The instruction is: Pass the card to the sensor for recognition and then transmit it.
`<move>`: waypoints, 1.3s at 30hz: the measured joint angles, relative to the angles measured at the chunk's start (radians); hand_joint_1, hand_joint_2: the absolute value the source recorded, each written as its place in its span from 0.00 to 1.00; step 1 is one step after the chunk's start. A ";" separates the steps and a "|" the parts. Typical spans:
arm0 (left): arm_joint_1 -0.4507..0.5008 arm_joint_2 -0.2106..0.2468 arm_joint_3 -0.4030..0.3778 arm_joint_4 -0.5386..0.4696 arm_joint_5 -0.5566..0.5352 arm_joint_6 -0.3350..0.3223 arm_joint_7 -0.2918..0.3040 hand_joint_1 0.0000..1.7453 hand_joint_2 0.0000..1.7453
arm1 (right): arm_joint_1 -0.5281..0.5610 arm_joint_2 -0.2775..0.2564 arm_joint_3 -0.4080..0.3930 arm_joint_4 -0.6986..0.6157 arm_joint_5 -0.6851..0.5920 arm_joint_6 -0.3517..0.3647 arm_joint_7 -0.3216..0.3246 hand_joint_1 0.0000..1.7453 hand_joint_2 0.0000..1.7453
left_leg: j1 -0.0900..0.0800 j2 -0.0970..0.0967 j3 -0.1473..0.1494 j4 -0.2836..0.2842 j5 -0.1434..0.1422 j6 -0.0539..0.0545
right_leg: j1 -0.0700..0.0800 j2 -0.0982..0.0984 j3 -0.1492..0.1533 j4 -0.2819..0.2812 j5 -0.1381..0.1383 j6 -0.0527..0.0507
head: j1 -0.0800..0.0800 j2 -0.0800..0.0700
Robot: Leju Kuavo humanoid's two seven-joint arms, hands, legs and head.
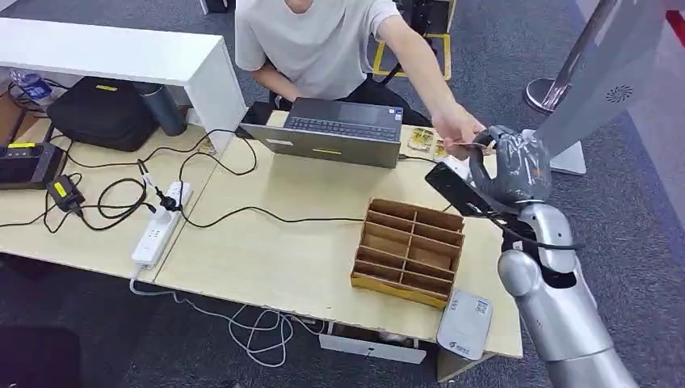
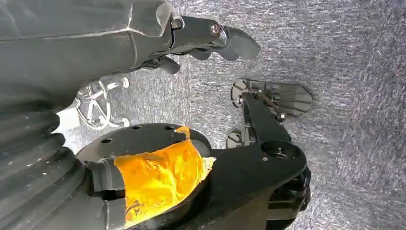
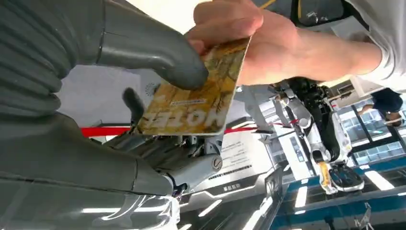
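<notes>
The card (image 3: 201, 93), yellow-brown with printed letters, sits between the right hand's (image 1: 510, 166) thick grey thumb (image 3: 158, 52) and its darker fingers (image 3: 134, 103); the thumb presses on the card's face, so the hand pinches it. At the card's far edge a person's hand (image 3: 258, 40) also grips it, fingers folded over the top corner, so both hold the card at once. In the head view the card is a thin sliver at the meeting of the two hands (image 1: 467, 145), too small there to read.

The right hand is raised above the table's (image 1: 275, 250) far right corner, at the end of the silver right arm (image 1: 557, 299). Just beneath and beside it is a dark flat device (image 1: 456, 187), the robot's own wrist camera, mounted on the right arm. Nearer the robot from the hand stands a wooden tray (image 1: 408, 250) of open compartments, and nearer still, at the table's edge, a white box (image 1: 464, 325). To the hand's left a laptop (image 1: 335, 129) stands open before the person (image 1: 315, 44). Further left lie a power strip (image 1: 160, 224) and black cables (image 1: 121, 194).

The left hand (image 2: 210, 40) hangs over grey carpet (image 2: 349, 62), its dark fingers open with nothing in them.
</notes>
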 joint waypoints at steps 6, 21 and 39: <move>-0.001 0.000 0.000 0.000 -0.039 -0.027 -0.031 0.00 1.00 | 0.006 0.000 -0.002 0.000 -0.004 -0.008 -0.018 1.00 1.00 | 0.000 0.000 0.000 0.000 0.000 0.000 | 0.000 0.000 0.000 0.000 0.000 0.000 | 0.000 0.000; 0.000 -0.005 0.000 0.002 -0.013 -0.008 -0.029 0.00 1.00 | 0.113 -0.012 -0.006 -0.115 0.037 -0.066 -0.039 1.00 1.00 | 0.000 0.000 0.000 0.000 0.000 0.000 | 0.000 0.000 -0.001 0.000 0.000 0.000 | 0.000 0.000; 0.000 -0.005 0.024 0.002 -0.014 0.010 -0.027 0.00 1.00 | 0.355 -0.071 -0.098 -0.332 -0.033 -0.075 -0.105 1.00 1.00 | 0.000 0.001 0.000 0.000 -0.001 0.001 | 0.000 0.000 -0.001 -0.001 0.000 0.000 | 0.000 0.000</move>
